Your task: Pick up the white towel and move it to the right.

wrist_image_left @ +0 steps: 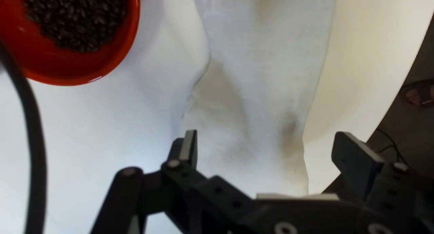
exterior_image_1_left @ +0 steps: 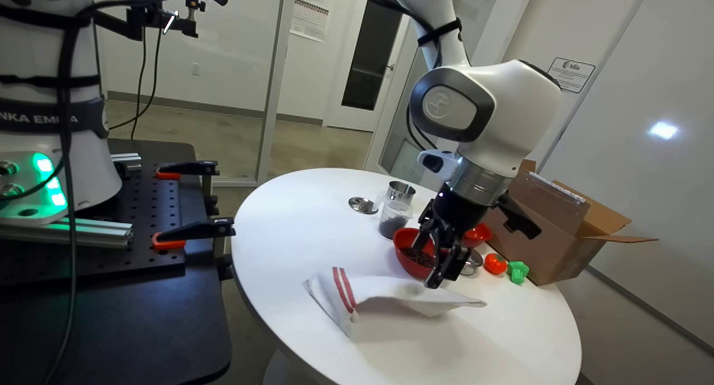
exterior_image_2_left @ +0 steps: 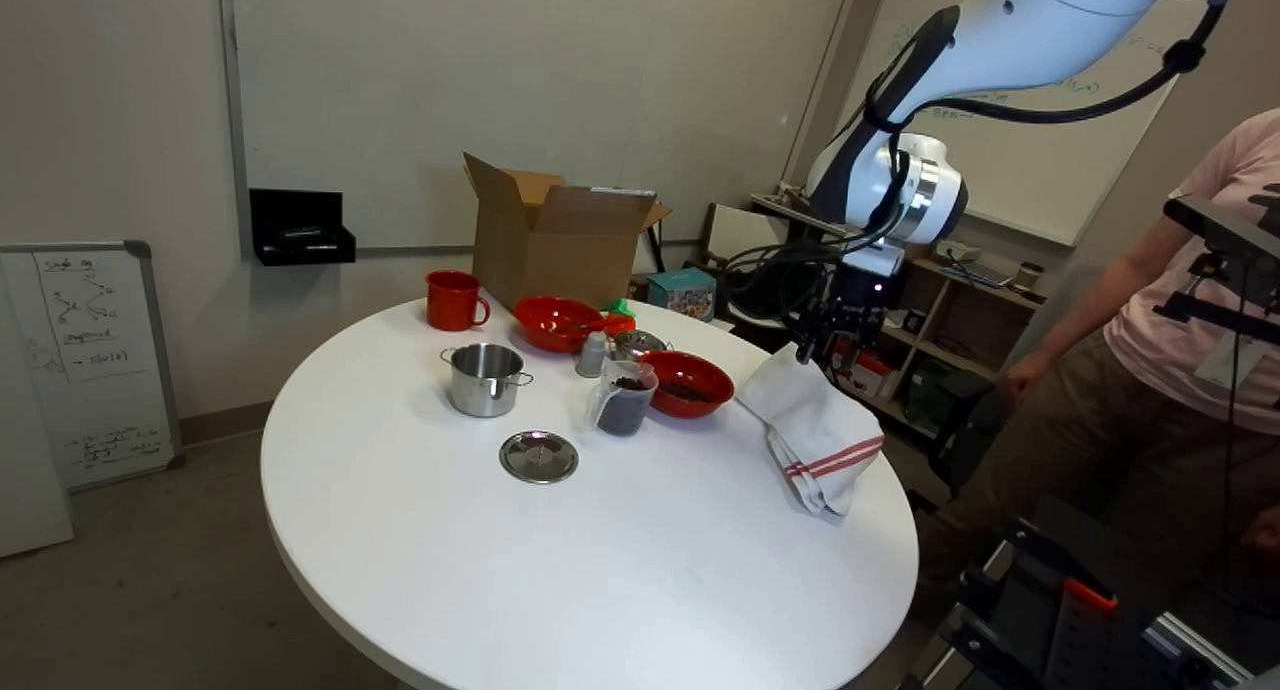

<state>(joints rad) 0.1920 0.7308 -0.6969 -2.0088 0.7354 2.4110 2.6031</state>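
Observation:
The white towel (exterior_image_1_left: pixel 385 290) with red stripes lies bunched on the round white table (exterior_image_1_left: pixel 279 229). It also shows in an exterior view (exterior_image_2_left: pixel 815 425) near the table's edge and in the wrist view (wrist_image_left: pixel 251 91). My gripper (exterior_image_1_left: pixel 429 265) is over the plain, unstriped end of the towel. In the wrist view the gripper (wrist_image_left: pixel 266 137) has its fingers wide apart, with towel showing between and beyond them. In an exterior view the gripper (exterior_image_2_left: pixel 815 350) is well above the table at the towel's far end. Whether the fingertips touch the cloth I cannot tell.
A red bowl of dark beans (wrist_image_left: pixel 74 34) stands close beside the towel. A clear jug (exterior_image_2_left: pixel 622 400), steel pot (exterior_image_2_left: pixel 485 380), pot lid (exterior_image_2_left: pixel 540 457), another red bowl (exterior_image_2_left: pixel 560 322), red mug (exterior_image_2_left: pixel 453 300) and cardboard box (exterior_image_2_left: pixel 560 240) are also on the table.

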